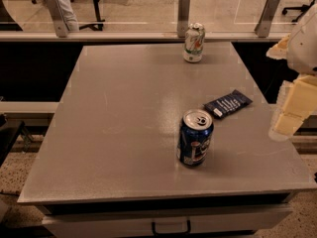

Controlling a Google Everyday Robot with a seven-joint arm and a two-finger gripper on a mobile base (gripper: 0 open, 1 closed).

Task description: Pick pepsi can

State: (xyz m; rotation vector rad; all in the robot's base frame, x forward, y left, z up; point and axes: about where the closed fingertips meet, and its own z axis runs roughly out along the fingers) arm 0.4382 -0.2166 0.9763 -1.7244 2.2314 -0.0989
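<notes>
While parked at right edge, just past the grey table (pixel 114 133) side: gripper (pixel 287 123), well apart from pepsi can (pixel 195 139); spread wide open. Pepsi can upright, front-centre of table. Dark blue snack packet (pixel 228 103) flat, near behind-right. White-and-green can (pixel 193 42) upright at far edge.

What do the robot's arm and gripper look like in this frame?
The arm at the right edge has a smooth, rounded white shell. Below it, the gripper, right of the packet, is made of pale cream, blocky segments. No cables or markings show.
</notes>
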